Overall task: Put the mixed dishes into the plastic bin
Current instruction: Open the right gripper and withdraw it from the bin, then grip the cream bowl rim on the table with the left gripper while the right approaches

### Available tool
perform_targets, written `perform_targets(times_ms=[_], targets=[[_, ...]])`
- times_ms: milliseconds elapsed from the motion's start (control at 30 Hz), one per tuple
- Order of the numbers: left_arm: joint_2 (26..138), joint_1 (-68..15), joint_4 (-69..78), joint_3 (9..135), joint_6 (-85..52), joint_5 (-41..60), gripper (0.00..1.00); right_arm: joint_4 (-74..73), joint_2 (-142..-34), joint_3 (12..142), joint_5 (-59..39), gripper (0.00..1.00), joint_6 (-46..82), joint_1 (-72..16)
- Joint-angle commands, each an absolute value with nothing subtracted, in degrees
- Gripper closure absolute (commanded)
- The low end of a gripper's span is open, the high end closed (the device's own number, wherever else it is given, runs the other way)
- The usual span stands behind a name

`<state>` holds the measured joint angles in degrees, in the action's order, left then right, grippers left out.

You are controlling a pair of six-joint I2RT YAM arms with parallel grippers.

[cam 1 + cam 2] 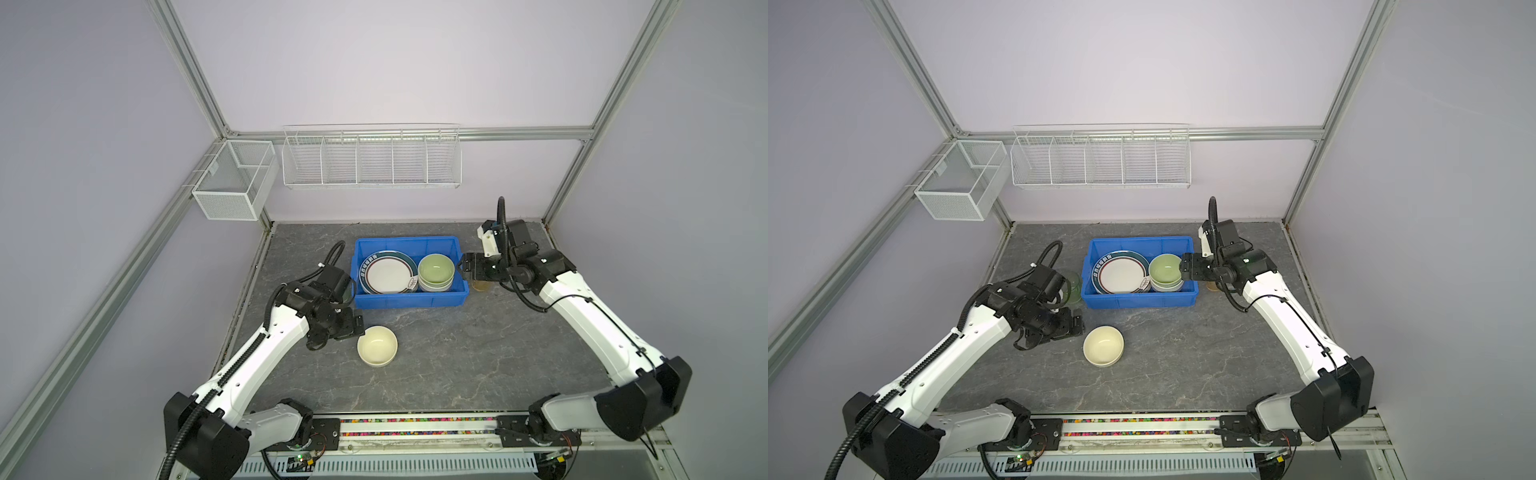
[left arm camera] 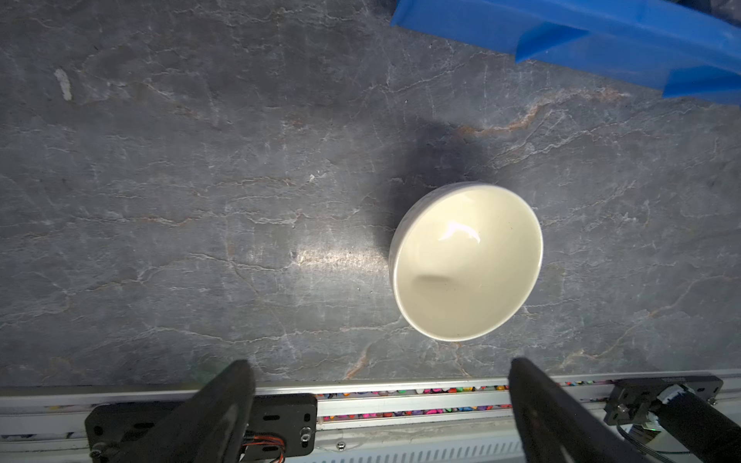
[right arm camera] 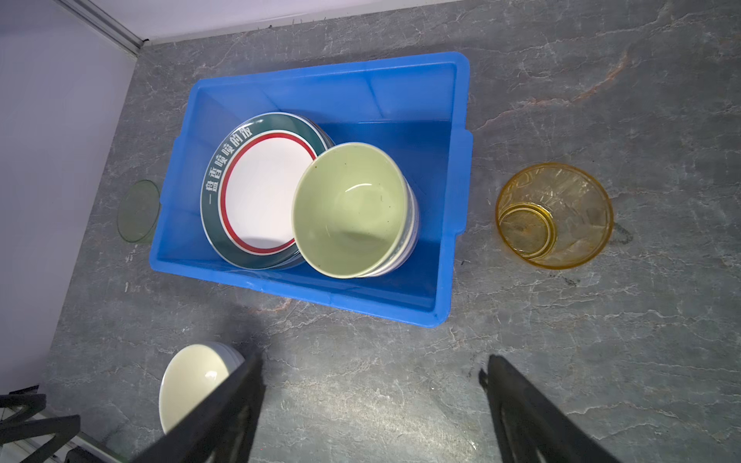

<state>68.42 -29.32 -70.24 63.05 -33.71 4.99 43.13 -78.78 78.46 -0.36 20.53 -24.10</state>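
Both grippers open and empty beside a half-filled blue bin [image 1: 411, 300].

In both top views the bin [image 1: 1138, 300] sits at the back middle of the grey table [image 1: 457, 353], holding a white plate with teal-red rim [image 3: 264, 200] and a green bowl [image 3: 349, 208] stacked on other bowls. The right gripper [image 3: 373, 368] hangs at the bin's right end, jaws wide apart and gripping nothing; an amber cup [image 3: 555, 216] stands on the table just beside that end. The left gripper [image 2: 381, 377], jaws also spread and holding nothing, sits just beside a cream bowl [image 2: 467, 260] in front of the bin. A green cup [image 1: 1073, 286] stands by the bin's left end.
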Motion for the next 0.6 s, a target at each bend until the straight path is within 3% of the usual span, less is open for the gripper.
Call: perform_targets(times_ms=[0, 567], targets=[[67.2, -30.0, -71.6, 62.0, -34.6, 5.7, 0.01, 39.5, -75.4, 75.2, -1.2, 0.12, 18.6, -23.9], [69.8, -37.6, -63.0, 57.5, -38.0, 7.6, 0.01, 35.0, -66.1, 64.8, -5.8, 0.12, 14.1, -24.1]])
